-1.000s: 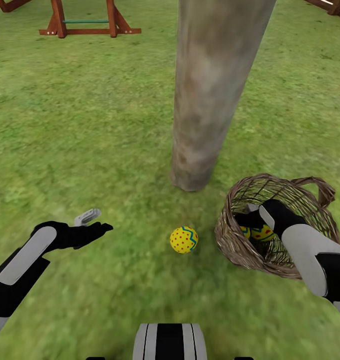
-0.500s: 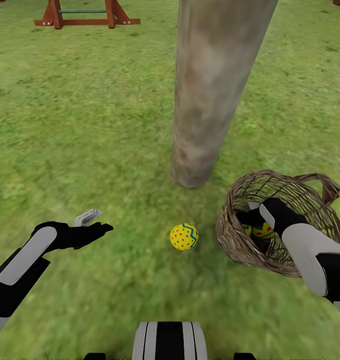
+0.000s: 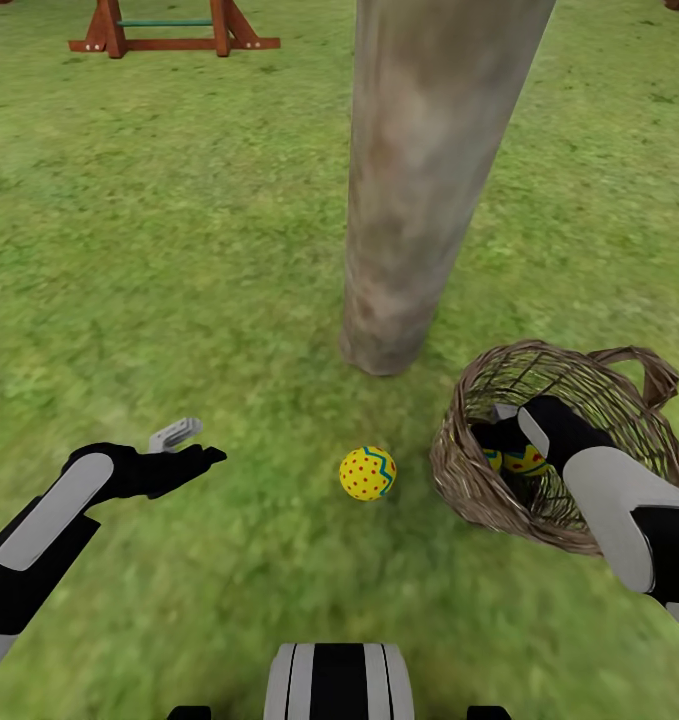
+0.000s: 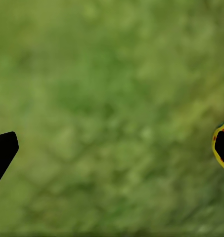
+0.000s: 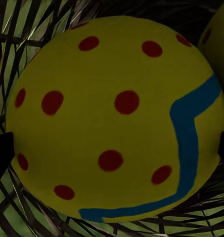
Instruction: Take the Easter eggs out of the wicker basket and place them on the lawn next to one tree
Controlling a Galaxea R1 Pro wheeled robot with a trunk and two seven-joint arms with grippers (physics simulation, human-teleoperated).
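Where the lawn (image 3: 159, 250) spreads widest, a thick grey-brown tree (image 3: 419, 180) trunk rises from the grass, with a wooden playset (image 3: 169, 28) far behind it. Just beside the trunk's foot sits the wicker basket (image 3: 479, 490), tipped a little, its loop handle on the far rim. Reaching inside it, the right tool (image 3: 506, 435) has its fingers spread either side of an egg in the basket (image 5: 116, 118), not yet clamped, with a second egg (image 5: 218, 34) touching beside. Hovering low over bare grass, the left tool (image 3: 184, 445) is spread wide and empty. Between it and the basket, near the trunk, one egg on the grass (image 3: 367, 473) lies free.
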